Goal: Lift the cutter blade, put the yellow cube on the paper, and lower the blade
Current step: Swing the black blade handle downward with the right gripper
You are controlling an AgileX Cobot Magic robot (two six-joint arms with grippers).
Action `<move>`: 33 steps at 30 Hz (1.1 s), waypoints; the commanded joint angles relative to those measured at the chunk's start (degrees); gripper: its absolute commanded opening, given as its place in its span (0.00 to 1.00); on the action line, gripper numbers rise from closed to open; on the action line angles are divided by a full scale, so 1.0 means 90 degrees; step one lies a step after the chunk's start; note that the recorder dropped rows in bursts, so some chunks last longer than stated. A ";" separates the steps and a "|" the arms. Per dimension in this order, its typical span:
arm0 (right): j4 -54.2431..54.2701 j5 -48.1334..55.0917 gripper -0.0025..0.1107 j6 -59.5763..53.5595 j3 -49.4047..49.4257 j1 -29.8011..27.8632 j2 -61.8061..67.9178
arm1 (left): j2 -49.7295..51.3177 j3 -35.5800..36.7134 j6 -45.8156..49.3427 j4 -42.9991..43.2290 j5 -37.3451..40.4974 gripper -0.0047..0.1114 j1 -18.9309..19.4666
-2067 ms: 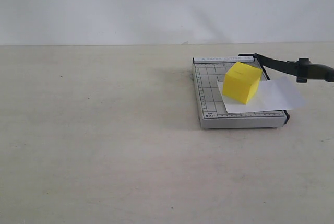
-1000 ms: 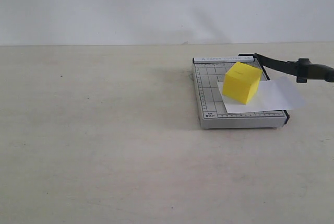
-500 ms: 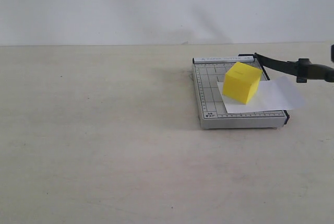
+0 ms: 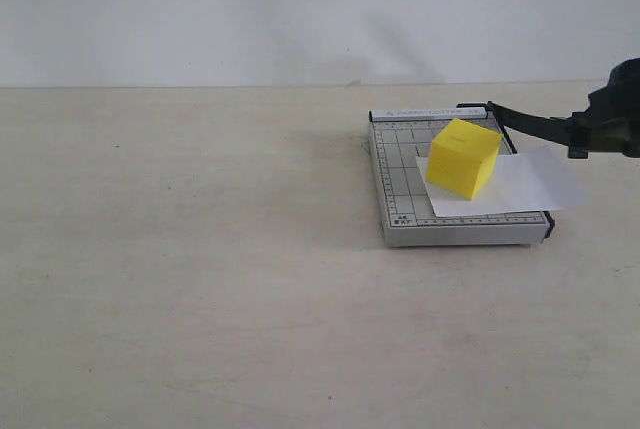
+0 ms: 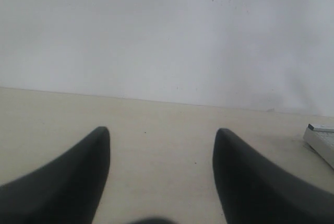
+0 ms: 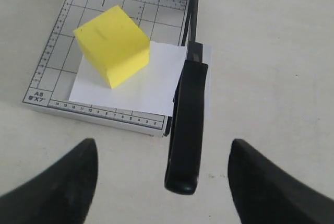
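Observation:
The yellow cube (image 4: 463,157) (image 6: 112,44) rests on the white paper (image 4: 535,184) (image 6: 146,85), which lies on the grey gridded cutter base (image 4: 400,164) (image 6: 57,62) and sticks out past its blade side. The cutter blade (image 4: 535,124) with its black handle (image 6: 187,125) stands partly raised over the paper. My right gripper (image 4: 615,114) (image 6: 164,141) is open at the handle's free end, and the handle points between its fingers without touching them. My left gripper (image 5: 162,130) is open and empty over bare table, outside the exterior view.
The cutter sits at the right of a pale tabletop (image 4: 200,279), with a white wall behind. One corner of the cutter base (image 5: 321,132) shows at the edge of the left wrist view.
My right gripper has come into the exterior view from the right edge, up to the blade handle's end. Cube, paper and blade have not moved.

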 commanded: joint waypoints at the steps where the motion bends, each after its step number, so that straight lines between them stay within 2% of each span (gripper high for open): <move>1: -0.0161 0.0056 0.62 0.0015 -0.0081 0.0013 0.0222 | -0.0024 0.0024 0.0027 -0.0004 -0.0054 0.52 0.0014; 11: -0.0545 0.0054 0.59 0.0055 -0.0081 0.0013 0.0570 | -0.0024 0.0024 0.0027 -0.0004 -0.0054 0.52 0.0014; 14: -0.0545 0.0080 0.44 0.0055 -0.0081 0.0013 0.0572 | -0.0024 0.0024 0.0027 -0.0004 -0.0054 0.52 0.0014; 20: -0.0560 0.0080 0.05 0.0005 -0.0081 0.0013 0.0572 | -0.0024 0.0024 0.0027 -0.0004 -0.0054 0.52 0.0014; 21: -0.0560 0.0080 0.02 -0.0011 -0.0081 0.0013 0.0572 | -0.0024 0.0024 0.0027 -0.0004 -0.0054 0.52 0.0014; 27: -0.0560 0.0189 0.02 -0.0011 -0.0049 0.0013 0.0572 | -0.0024 0.0024 0.0027 -0.0004 -0.0054 0.52 0.0014; 33: -0.0505 0.0039 0.02 0.0001 0.0452 0.0013 0.0572 | -0.0024 0.0024 0.0027 -0.0004 -0.0054 0.52 0.0014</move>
